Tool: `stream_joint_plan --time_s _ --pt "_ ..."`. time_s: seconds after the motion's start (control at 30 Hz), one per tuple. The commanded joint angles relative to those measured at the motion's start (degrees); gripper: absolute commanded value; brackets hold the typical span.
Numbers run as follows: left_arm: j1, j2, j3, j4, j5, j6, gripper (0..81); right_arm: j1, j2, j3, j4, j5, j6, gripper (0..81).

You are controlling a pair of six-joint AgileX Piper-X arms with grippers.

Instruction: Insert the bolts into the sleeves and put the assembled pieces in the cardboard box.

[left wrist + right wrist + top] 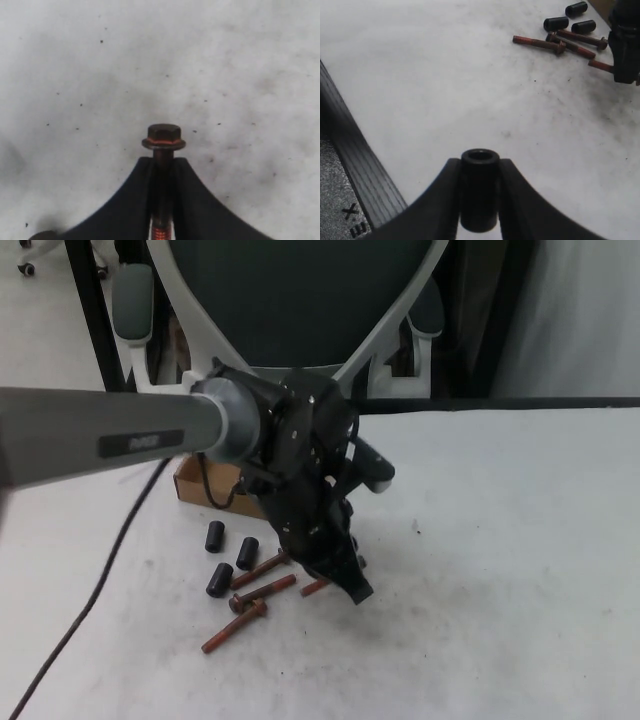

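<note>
On the white bench (500, 540), close to a small pile of parts, the left gripper (163, 162) points down. It is squeezed tight on a rusty red bolt (163, 137). The bolt's six-sided head sticks out past the tips. Its long part sits between the two black fingers (125, 200). I cannot tell if the bolt touches the bench.

Three loose bolts (265, 592) lie flat in the pile, close together. Three loose sleeves (247, 553), short and black, lie on their sides just beside them. The sleeves are on the side nearer the cardboard box (195, 485). The box sits at the back of the bench, and the arm hides part of it. A black cable (100, 590) runs across the bench near the pile.

The right gripper (480, 165) is well apart from the pile, near the bench's dark edge (360, 165). Its fingers are pressed on a black sleeve (480, 195). The sleeve's round open end faces the wrist camera.
</note>
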Motion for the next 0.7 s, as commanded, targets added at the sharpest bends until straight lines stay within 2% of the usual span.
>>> stream_joint_plan --time_s 0.0,0.2,0.4,0.57,0.67 --pt "-0.1 -5.4 3.5 -4.3 2.9 -1.9 0.8 0.1 -0.5 0.2 -2.6 0.9 1.3 0.2" --pt "0.0 -17.8 17.6 -18.6 4.4 -6.4 0.8 0.1 -1.3 1.7 -7.2 1.2 1.3 0.2" --pt "0.0 -29.5 33.5 -36.8 10.3 -15.9 0.8 -0.4 -3.7 4.1 -10.7 1.7 1.3 0.2" --pt "0.0 -38.1 44.9 -52.5 11.0 -24.1 0.8 -2.8 -4.4 4.4 -13.1 -2.4 -1.2 0.2" --pt "0.0 -42.2 50.8 -59.5 11.0 -27.4 0.8 -5.7 -4.4 4.4 -15.2 -4.7 -3.2 0.2"
